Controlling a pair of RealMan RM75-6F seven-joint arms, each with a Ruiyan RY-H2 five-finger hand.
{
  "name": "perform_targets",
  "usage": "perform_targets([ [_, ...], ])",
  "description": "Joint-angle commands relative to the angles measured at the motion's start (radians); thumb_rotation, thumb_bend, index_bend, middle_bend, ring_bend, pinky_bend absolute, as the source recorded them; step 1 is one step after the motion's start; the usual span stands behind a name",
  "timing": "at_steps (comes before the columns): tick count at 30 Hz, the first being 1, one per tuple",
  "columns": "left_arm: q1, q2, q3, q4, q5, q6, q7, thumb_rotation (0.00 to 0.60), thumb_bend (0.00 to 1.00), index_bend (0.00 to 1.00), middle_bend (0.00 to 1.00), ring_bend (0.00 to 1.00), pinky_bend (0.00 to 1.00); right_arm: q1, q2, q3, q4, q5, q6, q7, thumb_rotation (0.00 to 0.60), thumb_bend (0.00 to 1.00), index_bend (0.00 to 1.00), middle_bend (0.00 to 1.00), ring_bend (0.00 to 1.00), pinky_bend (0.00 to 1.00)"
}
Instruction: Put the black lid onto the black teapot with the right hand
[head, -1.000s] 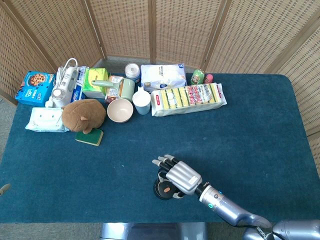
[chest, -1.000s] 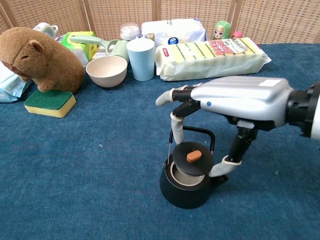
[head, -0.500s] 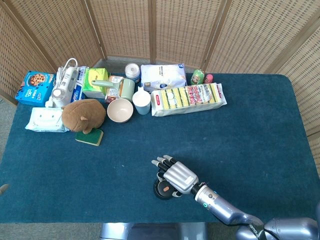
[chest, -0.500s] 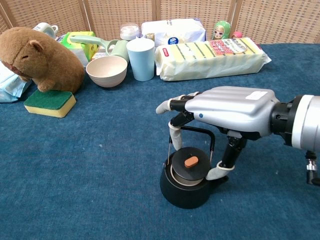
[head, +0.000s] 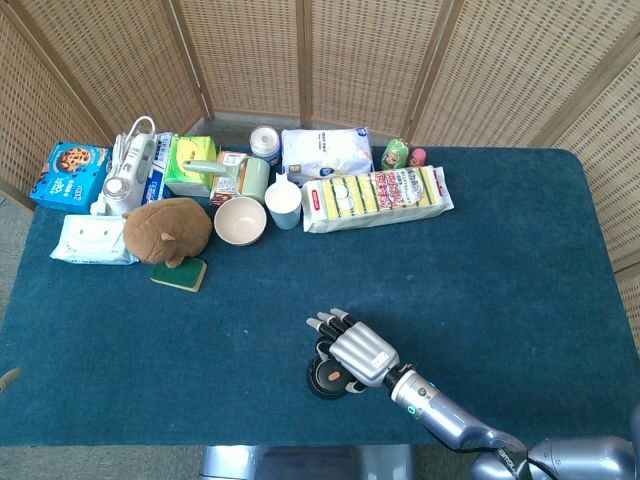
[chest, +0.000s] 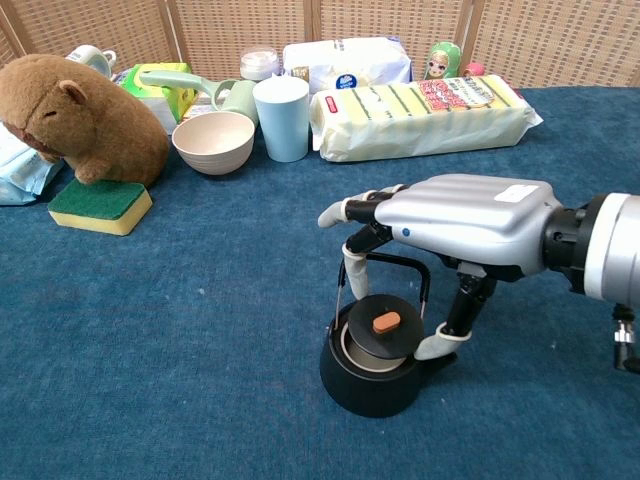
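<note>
Directly below the silver right hand (chest: 462, 222), round black lid with orange knob (chest: 381, 327) tilted on squat black teapot's (chest: 370, 378) mouth, high at 3 o'clock; grip unclear.

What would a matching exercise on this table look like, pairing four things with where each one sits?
Things:
1. black lid
2. plush capybara
3. right hand
4. pale bowl

Places:
A. beside the light blue cup
B. tilted in the opening of the black teapot
C. over the green and yellow sponge
D. above the teapot, fingers down around its handle

Pairs: 1-B, 2-C, 3-D, 4-A
</note>
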Motion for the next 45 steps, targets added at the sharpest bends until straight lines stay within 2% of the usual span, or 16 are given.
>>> perform_targets([
  [1,0.0,0.0,0.0,0.0,0.0,0.001,0.001,0.6,0.07,0.0,0.0,0.0,0.0,0.002,-0.007,0.001,0.007,0.008,-0.001,-0.006,0.6,0.25,0.52,0.07,0.02,0.0],
  [23,0.0,0.001,0.002,0.001,0.003,0.002,-0.002,0.6,0.07,0.0,0.0,0.0,0.0,0.013,0.008,-0.003,0.002,0.041,-0.014,-0.016,0.6,0.23,0.43,0.04,0.01,0.0],
  [33,0.001,0.0,0.002,0.001,0.002,0.003,-0.003,0.6,0.07,0.0,0.0,0.0,0.0,0.015,0.012,-0.009,0.001,0.047,-0.018,-0.017,0.6,0.18,0.37,0.03,0.0,0.0],
  [45,0.001,0.0,0.002,0.0,0.0,0.002,0.0,0.6,0.07,0.0,0.0,0.0,0.0,0.012,0.036,-0.007,-0.023,0.039,-0.005,-0.003,0.6,0.18,0.37,0.03,0.0,0.0],
])
